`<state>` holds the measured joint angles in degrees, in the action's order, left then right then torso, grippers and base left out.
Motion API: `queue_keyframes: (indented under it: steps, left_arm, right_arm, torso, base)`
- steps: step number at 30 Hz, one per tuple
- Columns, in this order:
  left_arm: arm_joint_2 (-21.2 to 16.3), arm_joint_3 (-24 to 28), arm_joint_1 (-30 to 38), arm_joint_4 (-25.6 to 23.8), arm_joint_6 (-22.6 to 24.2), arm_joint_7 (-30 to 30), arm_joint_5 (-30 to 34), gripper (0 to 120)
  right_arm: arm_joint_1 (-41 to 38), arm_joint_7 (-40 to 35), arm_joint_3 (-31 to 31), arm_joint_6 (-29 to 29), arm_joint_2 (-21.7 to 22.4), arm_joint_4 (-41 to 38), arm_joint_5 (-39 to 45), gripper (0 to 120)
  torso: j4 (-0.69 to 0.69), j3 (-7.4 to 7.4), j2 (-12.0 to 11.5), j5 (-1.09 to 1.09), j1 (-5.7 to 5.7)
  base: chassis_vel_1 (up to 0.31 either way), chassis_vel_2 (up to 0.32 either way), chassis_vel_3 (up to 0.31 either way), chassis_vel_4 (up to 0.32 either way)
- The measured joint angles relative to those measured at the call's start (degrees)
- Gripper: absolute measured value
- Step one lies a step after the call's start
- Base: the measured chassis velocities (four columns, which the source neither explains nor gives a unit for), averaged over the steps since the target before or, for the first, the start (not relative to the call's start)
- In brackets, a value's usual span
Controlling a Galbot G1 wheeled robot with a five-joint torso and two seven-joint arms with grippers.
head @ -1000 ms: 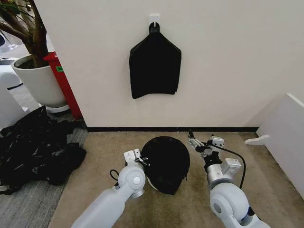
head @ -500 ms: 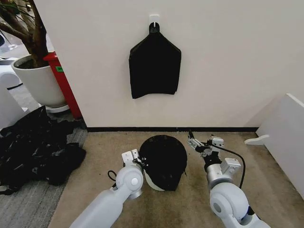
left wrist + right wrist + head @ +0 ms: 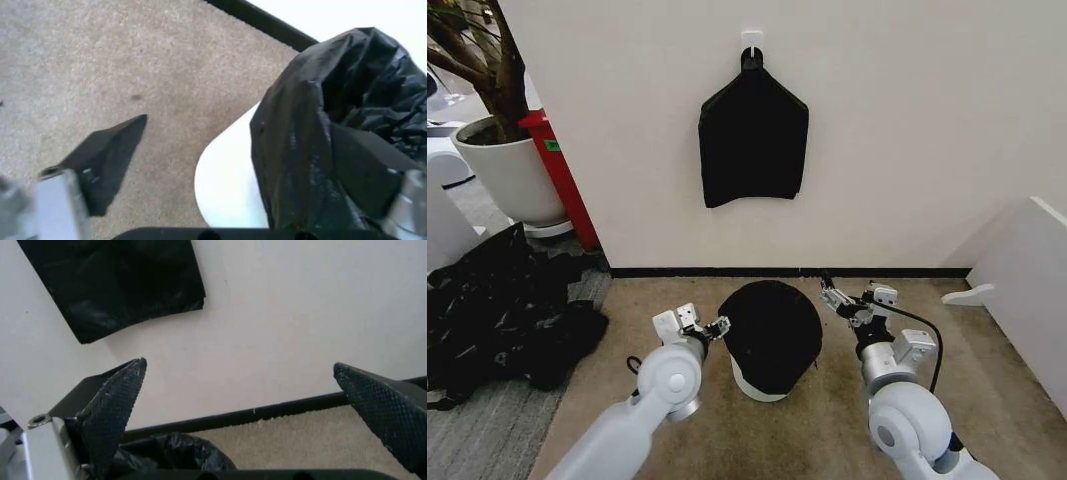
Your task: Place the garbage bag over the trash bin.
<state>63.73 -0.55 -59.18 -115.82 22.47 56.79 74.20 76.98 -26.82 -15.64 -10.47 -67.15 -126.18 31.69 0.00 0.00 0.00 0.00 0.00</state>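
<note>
The glossy black garbage bag [image 3: 772, 325] covers the top of the cream-white trash bin [image 3: 762, 386], which stands on the carpet near the wall; only the bin's lower wall shows under the plastic. My left gripper [image 3: 712, 326] hovers open just left of the bin. In the left wrist view this gripper [image 3: 233, 160] spans the bag [image 3: 320, 125] edge and the white bin [image 3: 227, 190] wall, one finger showing in front of the plastic. My right gripper [image 3: 832, 298] stands open to the right of the bin's top. In the right wrist view it [image 3: 247, 405] faces the wall above the bag [image 3: 173, 450].
A flat black bundle [image 3: 752, 145] hangs from a wall hook above the bin. A big black plastic heap [image 3: 507, 310] lies at the left, behind it a white plant pot [image 3: 512, 175] and a red post [image 3: 562, 180]. A white panel [image 3: 1027, 290] stands at the right.
My left arm has drawn back to the left, off the bag. The bag-covered top has shifted towards the wall and more white bin wall shows below. The right gripper barely moved.
</note>
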Motion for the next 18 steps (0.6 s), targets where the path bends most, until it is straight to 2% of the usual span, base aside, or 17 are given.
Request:
queue_keyframes:
  steps: [9, 15, 18]
  left_arm:
    - [0.35, -3.02, -0.46, -0.09, 0.29, -2.02, 2.30, 100]
    - [-0.12, -5.48, -3.62, -1.83, -0.98, -7.52, 2.47, 100]
    - [0.62, -6.29, -8.45, -2.86, -3.34, -14.65, 2.09, 100]
  right_arm:
    - [0.46, -0.27, -0.41, -0.07, 0.27, -0.75, 0.15, 100]
    - [1.14, -0.41, -0.83, -0.07, 0.50, -1.86, 0.18, 100]
    - [1.25, -0.58, -0.81, -0.10, 0.59, -2.70, 0.24, 100]
  torso:
    - [-0.01, 0.00, 0.00, 0.00, 0.00]
    - [-0.01, 0.00, 0.00, 0.00, 0.00]
    - [0.00, 0.00, 0.00, 0.00, 0.00]
  base:
    - [0.000, 0.000, 0.000, 0.000]
    - [0.000, 0.000, 0.000, 0.000]
    - [0.000, 0.000, 0.000, 0.000]
